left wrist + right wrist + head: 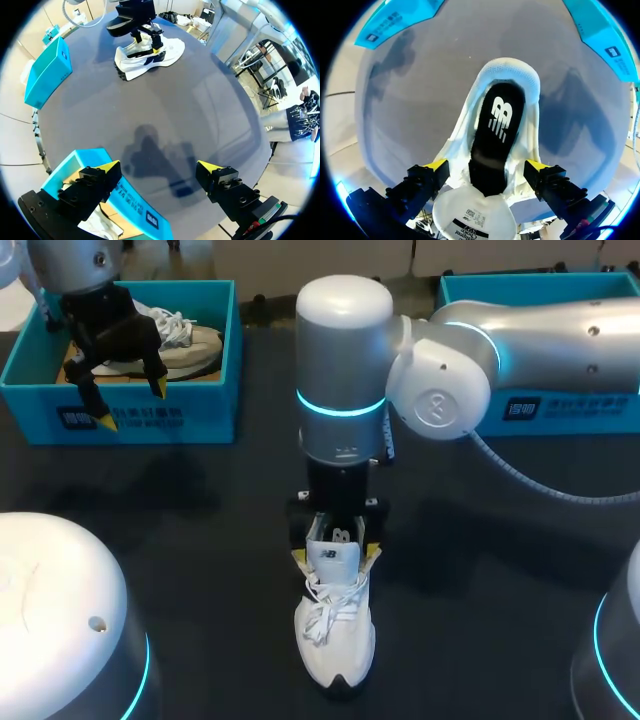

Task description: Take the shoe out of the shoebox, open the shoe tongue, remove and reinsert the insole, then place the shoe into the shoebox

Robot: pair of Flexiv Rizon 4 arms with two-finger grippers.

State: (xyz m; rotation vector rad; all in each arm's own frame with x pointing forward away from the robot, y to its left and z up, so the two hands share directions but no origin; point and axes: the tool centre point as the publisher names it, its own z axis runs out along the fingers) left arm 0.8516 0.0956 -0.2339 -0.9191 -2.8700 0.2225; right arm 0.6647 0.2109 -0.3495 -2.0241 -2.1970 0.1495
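Observation:
A white shoe (335, 635) stands on the dark table near the front middle, toe toward me. Its tongue (472, 220) is raised upright, and the black insole (495, 132) lies inside the shoe. My right gripper (486, 165) hangs open just above the shoe's opening, one yellow-tipped finger on each side of it, holding nothing. In the head view the right gripper (336, 556) straddles the raised tongue. My left gripper (132, 405) is open and empty over the front wall of the blue shoebox (130, 420) at the back left. From the left wrist, the left gripper (159, 166) shows the white shoe (150, 52) far ahead.
The left shoebox holds a beige-and-white shoe (190, 345). A second blue box (570, 410) stands at the back right, partly behind my right arm. That second box (47, 72) also shows beyond the left gripper. Bare dark tabletop lies between the boxes and the white shoe.

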